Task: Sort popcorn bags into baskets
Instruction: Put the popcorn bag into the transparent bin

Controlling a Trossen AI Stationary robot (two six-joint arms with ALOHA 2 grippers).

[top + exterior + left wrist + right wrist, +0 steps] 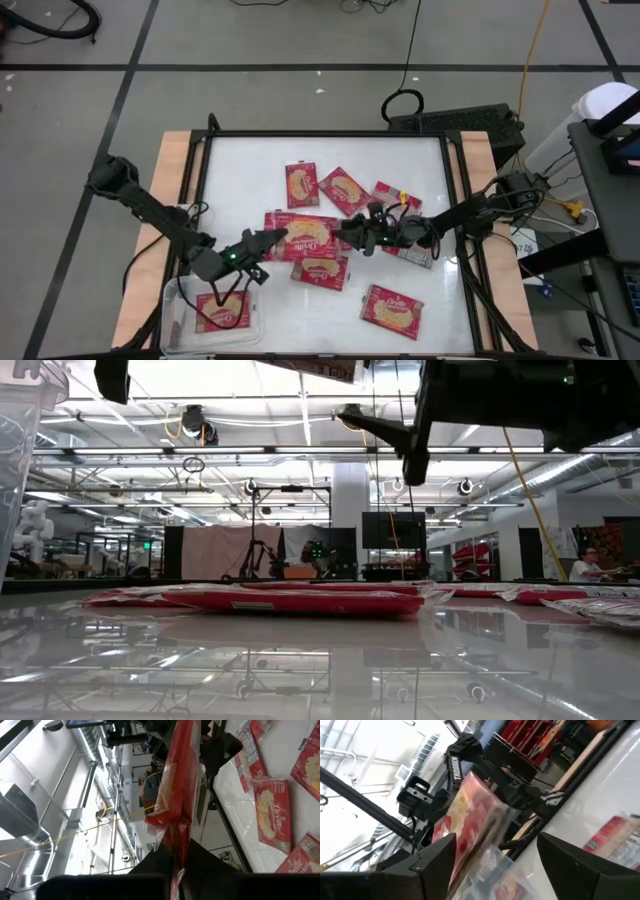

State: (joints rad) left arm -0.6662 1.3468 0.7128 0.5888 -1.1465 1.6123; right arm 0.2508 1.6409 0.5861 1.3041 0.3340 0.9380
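One red popcorn bag (305,236) hangs above the table's middle between my two grippers. My left gripper (272,239) is shut on its left end. My right gripper (346,232) is open at its right end, with a finger on either side of the bag (470,815); whether they touch it I cannot tell. The clear basket (180,300) stands at the near left corner, and one bag (222,312) lies flat in it. Several more bags lie flat on the white table, such as one (318,270) just nearer than the held one. My left gripper pinches the bag's left end (176,847) between its two fingers, which lie level and come from the table's left. The bag (177,780) sticks out past the fingertips toward my right gripper. It lies about level and is lifted clear of the table.
Loose bags lie at the far middle (301,185), (345,190), (395,197), and one at the near right (392,310). Another (412,252) lies under my right arm. A dark frame (205,150) runs round the white tabletop. Bare table shows at the far left and far right.
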